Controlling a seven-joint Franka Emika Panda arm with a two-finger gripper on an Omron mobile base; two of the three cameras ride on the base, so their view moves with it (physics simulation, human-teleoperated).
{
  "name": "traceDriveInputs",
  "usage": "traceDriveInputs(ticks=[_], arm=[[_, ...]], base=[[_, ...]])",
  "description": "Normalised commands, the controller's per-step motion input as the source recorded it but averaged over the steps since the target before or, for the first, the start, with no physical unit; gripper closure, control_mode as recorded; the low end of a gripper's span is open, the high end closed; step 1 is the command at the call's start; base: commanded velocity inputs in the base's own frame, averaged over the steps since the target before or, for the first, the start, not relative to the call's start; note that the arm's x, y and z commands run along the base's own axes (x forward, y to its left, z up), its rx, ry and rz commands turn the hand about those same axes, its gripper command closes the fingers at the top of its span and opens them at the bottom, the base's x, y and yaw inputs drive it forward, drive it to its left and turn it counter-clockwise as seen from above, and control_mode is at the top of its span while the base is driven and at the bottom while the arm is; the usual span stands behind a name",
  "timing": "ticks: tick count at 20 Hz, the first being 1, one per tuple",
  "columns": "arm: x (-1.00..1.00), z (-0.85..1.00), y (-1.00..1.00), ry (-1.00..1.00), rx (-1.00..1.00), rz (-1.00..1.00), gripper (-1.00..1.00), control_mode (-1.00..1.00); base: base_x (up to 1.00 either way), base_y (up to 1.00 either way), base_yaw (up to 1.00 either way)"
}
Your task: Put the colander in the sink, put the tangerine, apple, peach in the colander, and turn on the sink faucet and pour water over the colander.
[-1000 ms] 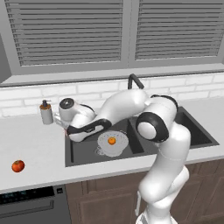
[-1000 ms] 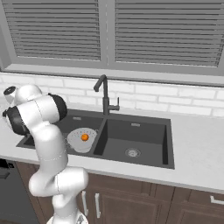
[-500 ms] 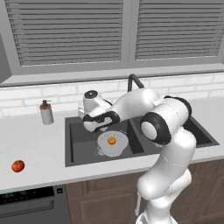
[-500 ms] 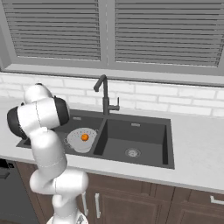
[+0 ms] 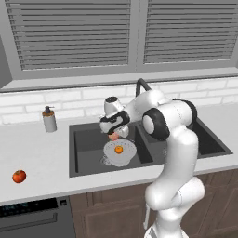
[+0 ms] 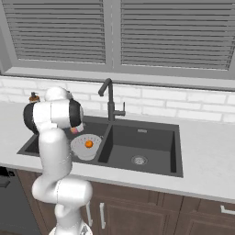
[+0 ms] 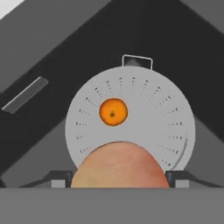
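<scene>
The white-grey colander [image 5: 119, 153] [image 6: 85, 146] [image 7: 144, 122] sits in the left basin of the dark sink [image 5: 88, 148] [image 6: 147, 147]. Inside it lies the orange tangerine [image 5: 119, 149] [image 6: 89, 144] [image 7: 113, 112]. My gripper [image 5: 114, 135] [image 7: 119, 177] hangs just above the colander, shut on the pale tan-pink peach [image 5: 114, 136] [image 6: 79, 129] [image 7: 119, 166]. The red apple [image 5: 19, 176] rests on the counter at the far left, near the front edge. Behind the sink's divider stands the black faucet [image 6: 110, 98] [image 5: 139, 84], partly hidden by my arm in the left base view.
A grey soap dispenser [image 5: 49, 120] [image 6: 33, 97] stands on the counter left of the sink. The white brick wall and window blinds close off the back. A dishwasher panel [image 5: 32, 218] sits below the left counter.
My arm has swung right from the soap dispenser side, carrying the peach over the sink to above the colander. The tangerine and colander stayed put.
</scene>
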Motion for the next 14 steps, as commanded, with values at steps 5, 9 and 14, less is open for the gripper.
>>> traceDriveInputs(ticks=[5,9,14], arm=[[0.44,-0.64,0.0,0.19,0.0,0.03,1.0,-1.0],[0.42,-0.65,0.0,0.17,0.0,0.02,1.0,-1.0],[0.3,-0.65,0.0,0.13,0.0,0.01,1.0,-1.0]], base=[[0.0,0.0,0.0],[0.0,0.0,0.0],[0.0,0.0,0.0]])
